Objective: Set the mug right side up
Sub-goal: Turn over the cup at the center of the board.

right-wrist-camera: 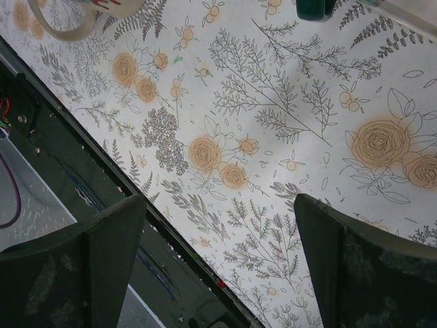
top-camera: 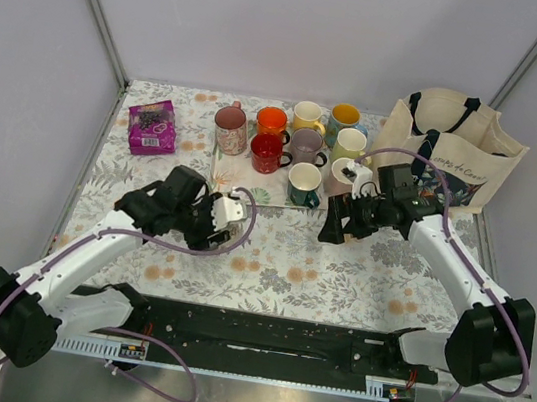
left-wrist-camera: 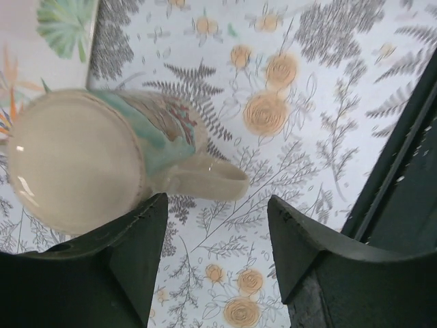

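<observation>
Top view looks down on the whole tablecloth (top-camera: 340,262) from afar; both wrist views face it closely.

On my right wrist feed, the top edge crops a cream mug (right-wrist-camera: 126,7) and a dark green mug (right-wrist-camera: 315,8). From above, my left tool (top-camera: 223,220) mostly hides that cream mug.

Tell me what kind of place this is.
Probably a robot test booth, not a home kitchen: two robot arms bolted at the near edge, plain pale walls in a metal frame, and staged mugs and a tote bag on a flowered tablecloth.
</observation>
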